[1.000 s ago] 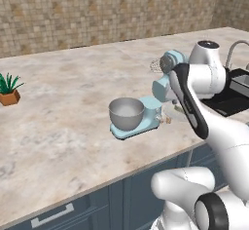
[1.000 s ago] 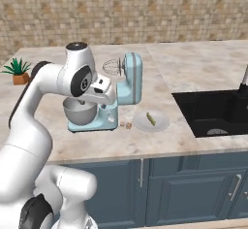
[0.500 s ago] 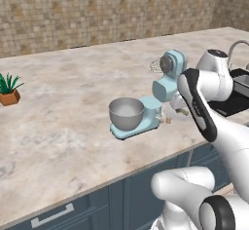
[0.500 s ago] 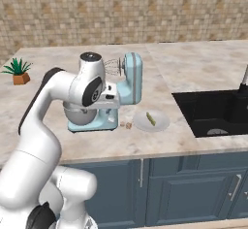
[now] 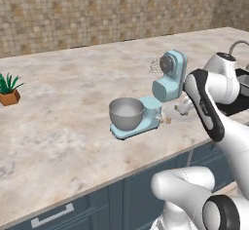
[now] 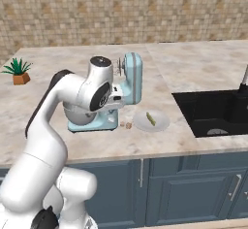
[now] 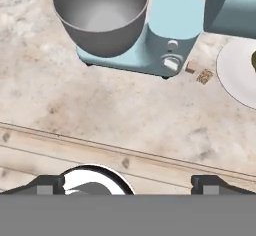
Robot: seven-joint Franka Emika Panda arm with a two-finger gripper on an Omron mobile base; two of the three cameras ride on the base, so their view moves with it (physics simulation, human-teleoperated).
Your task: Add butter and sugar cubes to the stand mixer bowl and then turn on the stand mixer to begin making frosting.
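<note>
The pale blue stand mixer (image 6: 130, 80) stands on the counter with its head tilted up. Its grey metal bowl (image 7: 101, 11) sits empty on the blue base (image 7: 167, 35). Two small brown sugar cubes (image 7: 198, 72) lie on the counter just beside the base. To their right is a flat white plate (image 6: 157, 124) carrying the thin yellowish butter stick (image 6: 151, 119). My gripper (image 7: 129, 184) hovers above the counter's front edge, looking at the mixer. Its fingertips (image 7: 50, 182) are spread wide apart, open, with nothing between them.
A black sink (image 6: 213, 111) is set into the counter to the right of the plate. A small potted plant (image 5: 8, 91) stands far to the left. A tiled wall runs behind the counter. Blue cabinet fronts (image 6: 193, 184) lie below.
The arm has swung rightward and lower in front of the mixer. The gripper stays open; mixer, bowl, cubes and plate have not moved.
</note>
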